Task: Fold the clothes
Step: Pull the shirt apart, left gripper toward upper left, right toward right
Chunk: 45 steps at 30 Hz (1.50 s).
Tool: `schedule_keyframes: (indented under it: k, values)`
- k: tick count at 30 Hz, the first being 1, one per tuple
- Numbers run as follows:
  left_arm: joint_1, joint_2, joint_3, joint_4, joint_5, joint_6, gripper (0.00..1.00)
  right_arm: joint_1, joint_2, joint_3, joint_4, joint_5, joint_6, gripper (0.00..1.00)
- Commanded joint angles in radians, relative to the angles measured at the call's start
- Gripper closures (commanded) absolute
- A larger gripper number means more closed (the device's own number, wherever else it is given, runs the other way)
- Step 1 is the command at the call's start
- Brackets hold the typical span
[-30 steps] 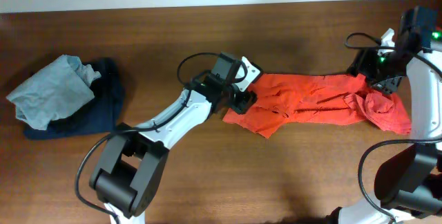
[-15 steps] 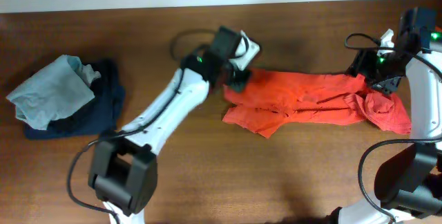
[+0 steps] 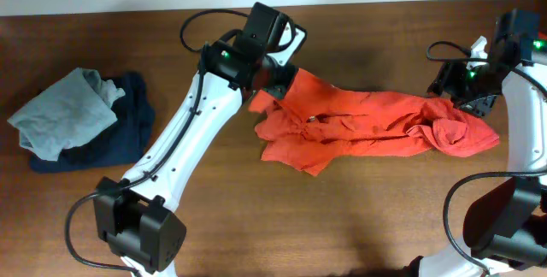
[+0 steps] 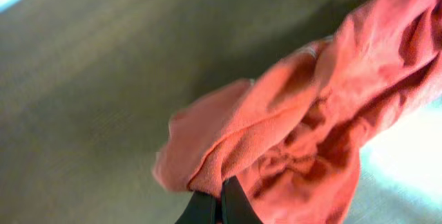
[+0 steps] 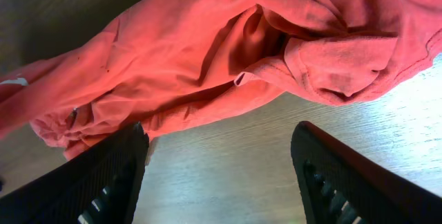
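An orange-red shirt [image 3: 359, 127] lies crumpled in a long strip across the right half of the table. My left gripper [image 3: 272, 79] is shut on the shirt's left end and holds that corner up off the wood. In the left wrist view the cloth [image 4: 304, 113] bunches out of the closed black fingertips [image 4: 207, 210] of that gripper [image 4: 219, 203]. My right gripper [image 3: 468, 89] hovers at the shirt's right end. It is open, and in the right wrist view only bare wood lies between this gripper's [image 5: 221, 182] fingers, with the shirt [image 5: 228, 51] just beyond them.
A pale grey-blue garment [image 3: 64, 110] lies heaped on a navy one [image 3: 120, 136] at the table's left. The brown wooden table [image 3: 342, 226] ends at a pale wall along the far edge. Black cables loop off both arms.
My left gripper has shut on the shirt's left end and lifted it up and to the far left. The whole shirt slid left. The right arm has not moved.
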<state>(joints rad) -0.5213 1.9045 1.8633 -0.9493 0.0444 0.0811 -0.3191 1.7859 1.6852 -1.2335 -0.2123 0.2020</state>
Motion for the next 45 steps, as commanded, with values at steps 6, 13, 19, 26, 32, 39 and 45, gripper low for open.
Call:
schedule_keyframes:
  k: [6,13,19,26,32,39,45]
  values:
    - [-0.019,-0.013,-0.017,-0.138,-0.016,-0.09,0.99,0.006,-0.008,-0.005,0.0,-0.013,-0.008,0.32]
    - [0.029,-0.131,-0.015,-0.129,-0.14,-0.097,0.99,0.005,-0.006,-0.005,0.002,0.024,-0.011,0.27]
    - [0.084,-0.171,-0.015,-0.126,-0.14,-0.096,0.99,0.005,0.023,-0.055,0.038,0.039,-0.011,0.23]
    - [0.153,-0.183,-0.015,-0.157,-0.151,-0.096,0.99,0.005,0.054,-0.215,0.138,-0.014,-0.04,0.23]
    - [0.184,-0.187,-0.015,-0.163,-0.15,-0.096,0.99,0.006,0.054,-0.335,0.233,-0.13,-0.09,0.23]
    - [0.184,-0.187,-0.015,-0.16,-0.151,-0.096,0.99,0.006,0.054,-0.375,0.317,-0.164,-0.04,0.73]
    - [0.184,-0.194,-0.015,-0.161,-0.185,-0.095,0.99,0.004,0.05,-0.37,0.366,-0.245,-0.04,0.96]
